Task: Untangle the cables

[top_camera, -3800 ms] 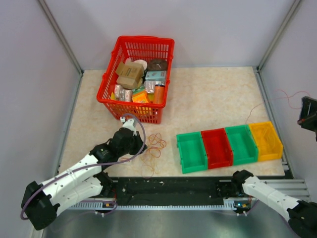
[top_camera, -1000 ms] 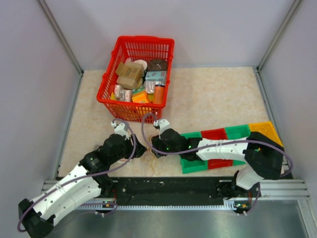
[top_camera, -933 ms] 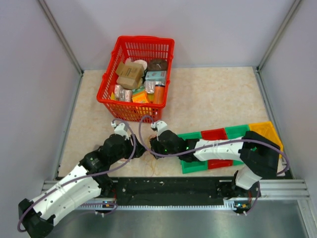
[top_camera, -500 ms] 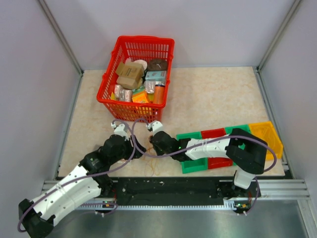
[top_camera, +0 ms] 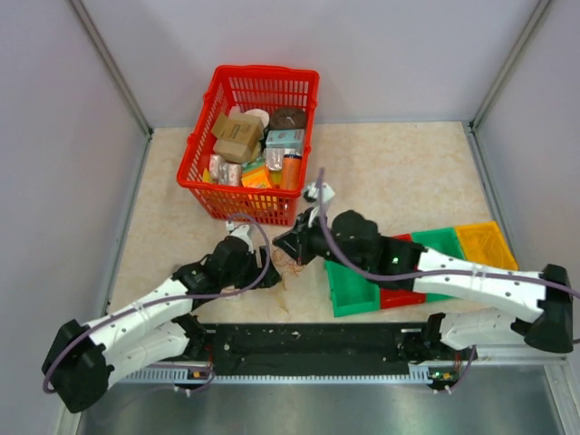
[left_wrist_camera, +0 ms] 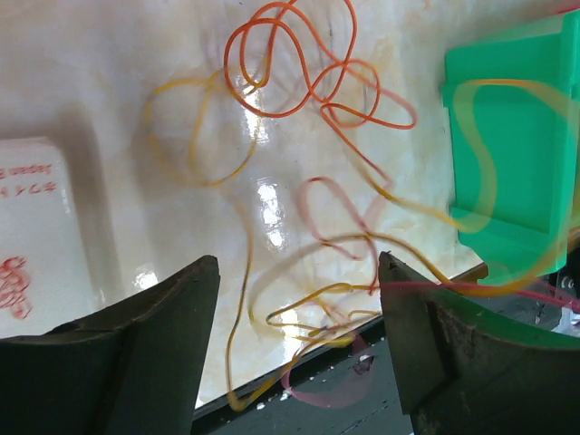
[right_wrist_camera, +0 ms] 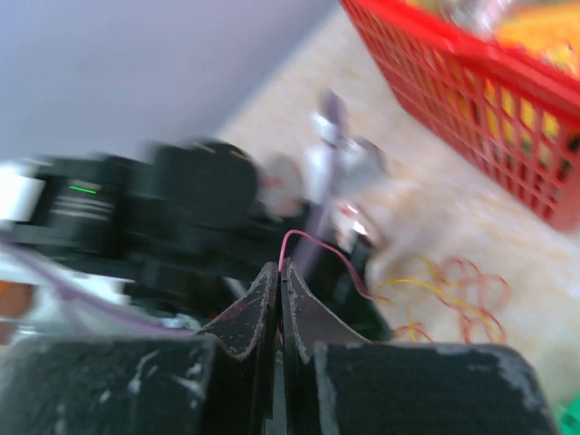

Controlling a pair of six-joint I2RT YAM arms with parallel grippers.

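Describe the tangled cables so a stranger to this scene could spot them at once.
Start at the red basket and come toward the near edge, left of the green bin. There lie the cables: hair-thin yellow, orange and red loops, unlike the thick lilac-grey leads on the arms.

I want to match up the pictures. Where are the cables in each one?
Top: cables on the table between the arms, in front of the basket.
Left wrist: across the middle, left of the green bin.
Right wrist: lower right, one red strand pinched in the right gripper.
Landmarks: the basket links top and right wrist; the green bin links top and left wrist.
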